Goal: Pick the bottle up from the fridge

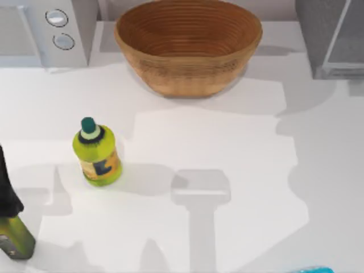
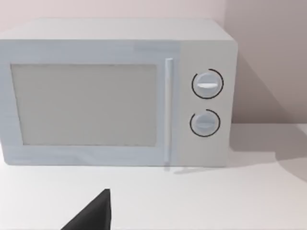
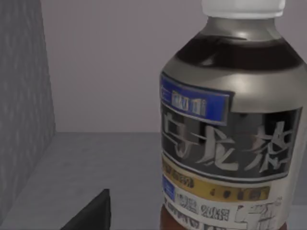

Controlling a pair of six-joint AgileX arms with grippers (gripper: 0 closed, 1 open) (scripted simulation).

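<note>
The bottle (image 3: pixel 230 134) looms close in the right wrist view, with a white cap, a dark collar and a silver label with a blue band. It stands upright on the grey floor inside the fridge (image 3: pixel 24 96). A dark part of my right gripper (image 3: pixel 93 213) shows just short of the bottle and to one side of it, apart from it. In the top view the fridge (image 1: pixel 330 40) is the dark grey box at the back right. My left gripper (image 2: pixel 91 215) hangs in front of the microwave.
A light grey microwave (image 1: pixel 40 31) with two knobs stands at the back left, a woven basket (image 1: pixel 187 45) at the back middle. A yellow-green bottle (image 1: pixel 98 153) stands left of centre, and an olive bottle (image 1: pixel 14 227) at the left edge.
</note>
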